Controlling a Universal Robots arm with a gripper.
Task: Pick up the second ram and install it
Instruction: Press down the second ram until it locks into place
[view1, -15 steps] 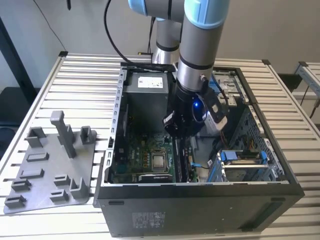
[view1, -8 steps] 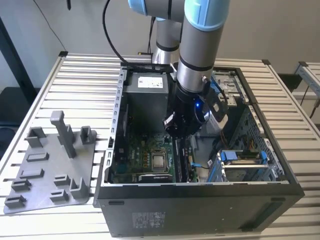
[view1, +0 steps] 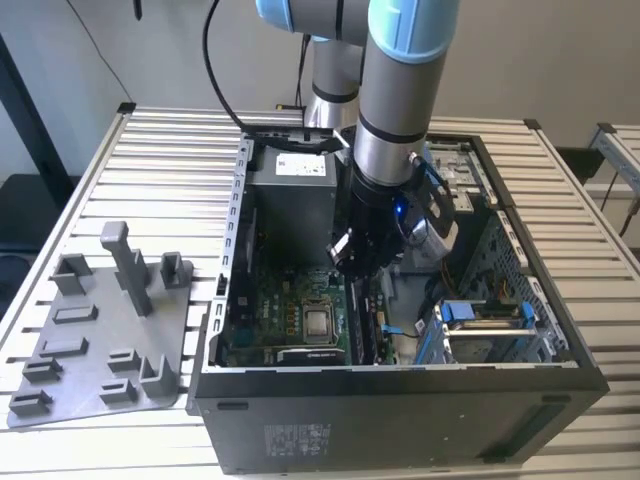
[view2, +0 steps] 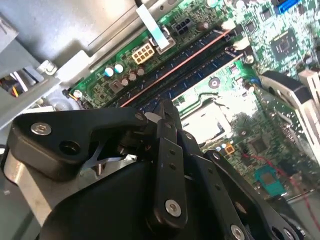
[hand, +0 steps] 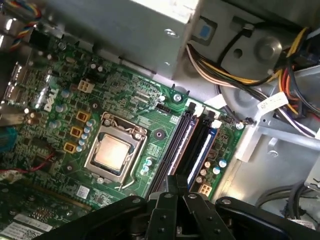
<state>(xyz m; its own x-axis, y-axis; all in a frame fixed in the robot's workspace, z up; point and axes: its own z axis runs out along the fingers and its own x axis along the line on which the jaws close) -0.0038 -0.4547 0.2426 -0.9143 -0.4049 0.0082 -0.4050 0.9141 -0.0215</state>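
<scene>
My gripper (view1: 352, 266) hangs inside the open computer case (view1: 400, 400), just above the motherboard (view1: 290, 310). In both wrist views its black fingers (view2: 165, 120) (hand: 175, 192) are pressed together with nothing between them. Their tips hover over the memory slots. Two long thin strips lie side by side in those slots, one with a reddish upper edge (hand: 179, 145) (view2: 175, 70) and one dark blue (hand: 202, 150) (view2: 200, 75). I cannot tell which of them is the second ram.
The metal processor socket (hand: 112, 152) lies beside the slots. A grey power supply (view1: 290, 190) and bundled cables (hand: 240, 70) crowd the far end of the case. A drive cage (view1: 490, 325) stands at the exterior view's right. A grey fixture plate (view1: 100, 330) lies on the slatted table.
</scene>
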